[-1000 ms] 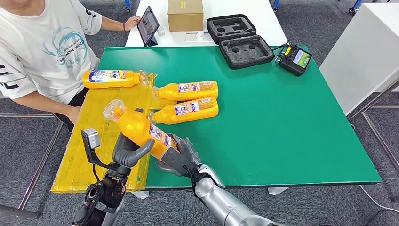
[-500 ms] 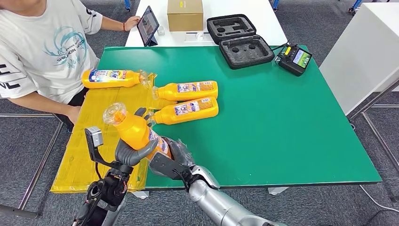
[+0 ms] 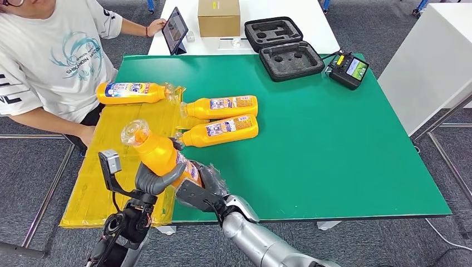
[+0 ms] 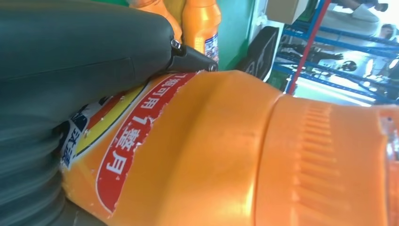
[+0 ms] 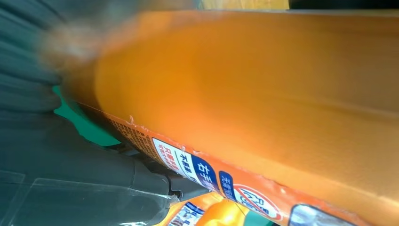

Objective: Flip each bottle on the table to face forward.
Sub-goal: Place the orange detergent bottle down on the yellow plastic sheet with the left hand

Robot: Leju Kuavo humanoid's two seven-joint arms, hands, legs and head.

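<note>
While both hands grip raised orange bottle above table's near edge, left hand mid-body, right hand at base, flip step underway; next: rotate label forward, lay down.

Two bottles are laid side by side on the table; a third bottle is laid far left.

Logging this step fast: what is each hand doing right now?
Left hand: holding the raised orange bottle around its body.
Right hand: holding the same bottle at its base.
</note>
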